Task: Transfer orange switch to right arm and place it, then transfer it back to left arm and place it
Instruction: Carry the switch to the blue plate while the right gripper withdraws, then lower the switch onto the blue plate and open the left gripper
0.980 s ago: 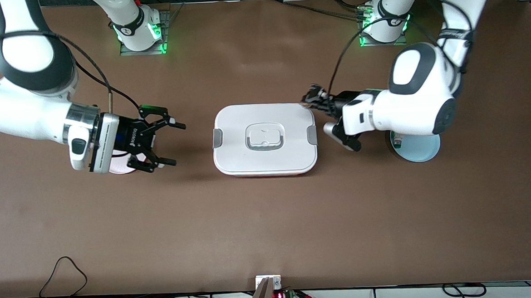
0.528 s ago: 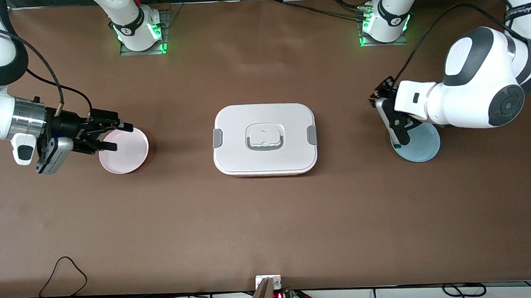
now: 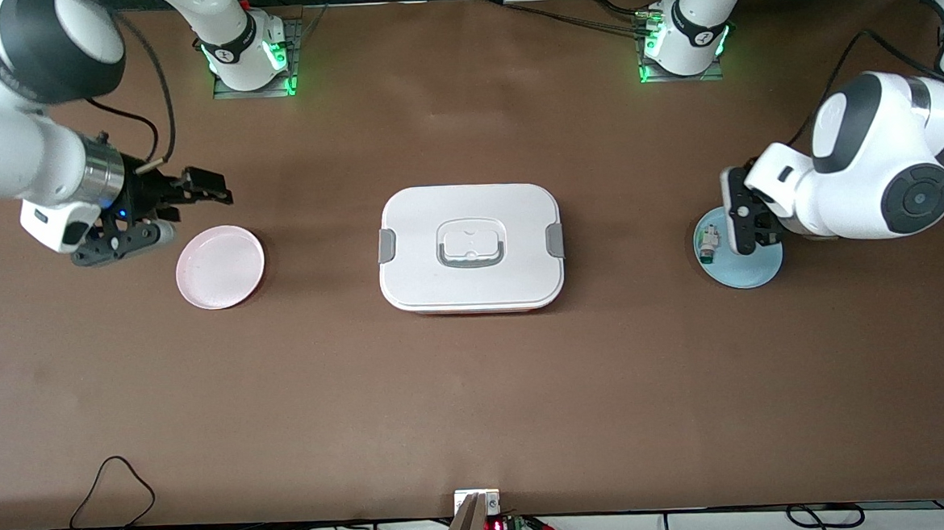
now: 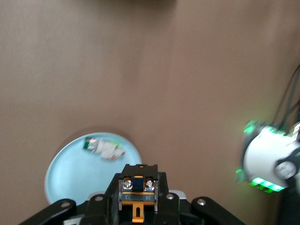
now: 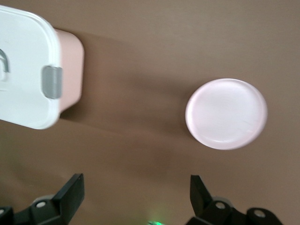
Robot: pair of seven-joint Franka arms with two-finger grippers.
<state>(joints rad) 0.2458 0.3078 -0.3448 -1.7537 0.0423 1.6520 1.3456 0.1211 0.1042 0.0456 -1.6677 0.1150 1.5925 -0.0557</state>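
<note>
We hold the orange switch (image 4: 138,193) clamped in the left gripper (image 3: 743,225) over the blue plate (image 3: 755,270), while the right gripper (image 3: 208,190) hangs wide open and empty near the pink plate (image 3: 220,267).

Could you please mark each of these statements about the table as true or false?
1. The white switch lies on the blue plate. True.
2. The box has its lid off. False: the lid is on.
3. The right gripper has its jaws shut. False: they stand open, over the table beside the pink plate.
4. The left gripper is over the box. False: it is over the blue plate, jaws shut on the orange switch.
5. The pink plate lies toward the right arm's end of the table. True.
</note>
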